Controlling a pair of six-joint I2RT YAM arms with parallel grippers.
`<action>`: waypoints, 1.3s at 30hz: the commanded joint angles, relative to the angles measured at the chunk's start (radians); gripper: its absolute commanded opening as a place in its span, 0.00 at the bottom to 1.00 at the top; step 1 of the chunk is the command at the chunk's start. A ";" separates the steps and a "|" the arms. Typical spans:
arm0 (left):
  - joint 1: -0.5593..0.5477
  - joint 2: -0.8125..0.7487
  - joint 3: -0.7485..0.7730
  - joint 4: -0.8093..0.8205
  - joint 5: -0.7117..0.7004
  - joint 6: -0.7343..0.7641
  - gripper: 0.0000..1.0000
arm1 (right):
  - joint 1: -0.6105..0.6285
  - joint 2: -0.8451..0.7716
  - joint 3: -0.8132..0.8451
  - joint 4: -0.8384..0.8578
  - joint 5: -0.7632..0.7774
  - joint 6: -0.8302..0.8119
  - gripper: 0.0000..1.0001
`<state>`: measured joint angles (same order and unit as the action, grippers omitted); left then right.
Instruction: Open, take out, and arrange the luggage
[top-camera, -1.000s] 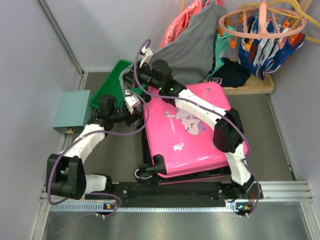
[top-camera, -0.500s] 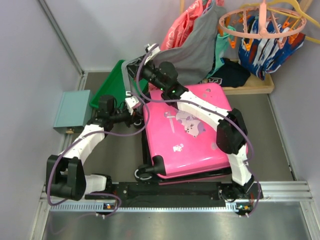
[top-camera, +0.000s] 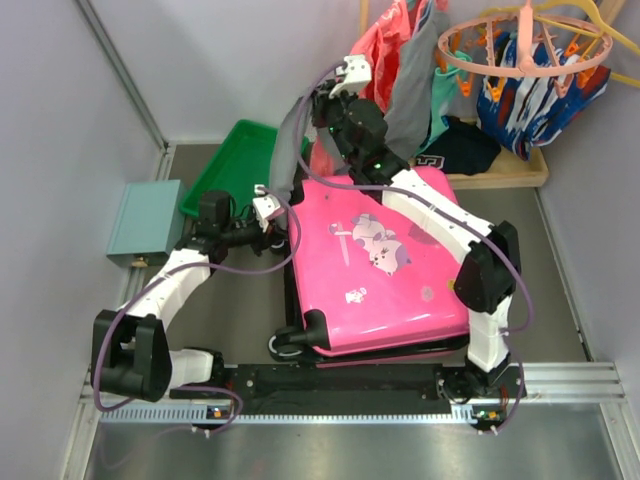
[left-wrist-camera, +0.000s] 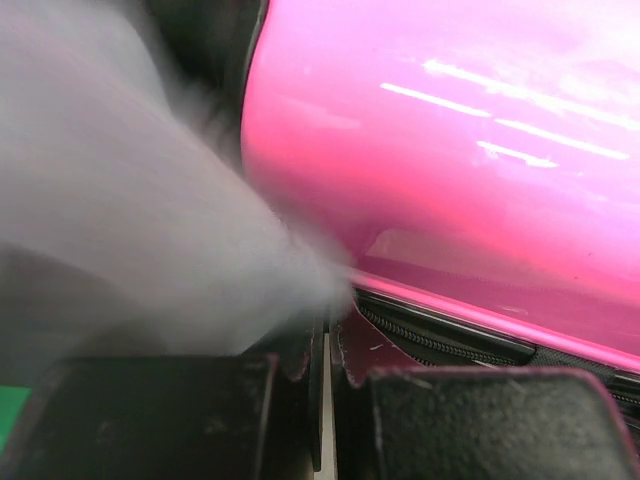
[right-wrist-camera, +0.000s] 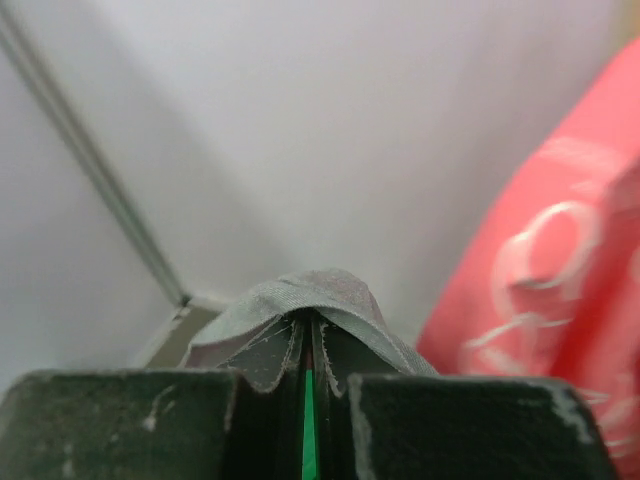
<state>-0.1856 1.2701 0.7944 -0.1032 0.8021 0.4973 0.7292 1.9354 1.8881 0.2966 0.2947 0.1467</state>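
Green tray (top-camera: 232, 160) lying at far-left of table (top-camera: 560, 260). Pale-teal box (top-camera: 145, 220) sitting just left of tray. Grey garment (top-camera: 405, 95) hanging raised, one band stretching down past tray's right edge. Red garment (top-camera: 385, 40) hanging beside it. Round peach clip hanger (top-camera: 520, 55) hanging at far right, blue patterned cloth (top-camera: 550, 95) dangling beneath. Dark navy garment (top-camera: 465, 150) lying on wooden board (top-camera: 505, 178).

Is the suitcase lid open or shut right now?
Down but not sealed: the luggage lid lies flat on its base, and grey cloth hangs down past its far-left corner.
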 joint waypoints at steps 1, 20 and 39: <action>-0.029 -0.015 0.012 0.005 0.118 -0.009 0.00 | -0.082 -0.099 0.108 0.118 0.190 -0.073 0.00; -0.029 -0.005 0.028 -0.004 0.114 -0.009 0.00 | -0.148 -0.009 0.128 -0.385 -0.151 -0.309 0.14; -0.017 0.012 0.040 -0.001 0.112 -0.006 0.00 | -0.054 0.157 0.388 -0.911 -0.985 -0.320 0.99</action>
<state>-0.1844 1.2800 0.8005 -0.1181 0.8082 0.5007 0.6189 1.9942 2.1429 -0.4797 -0.6937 -0.1642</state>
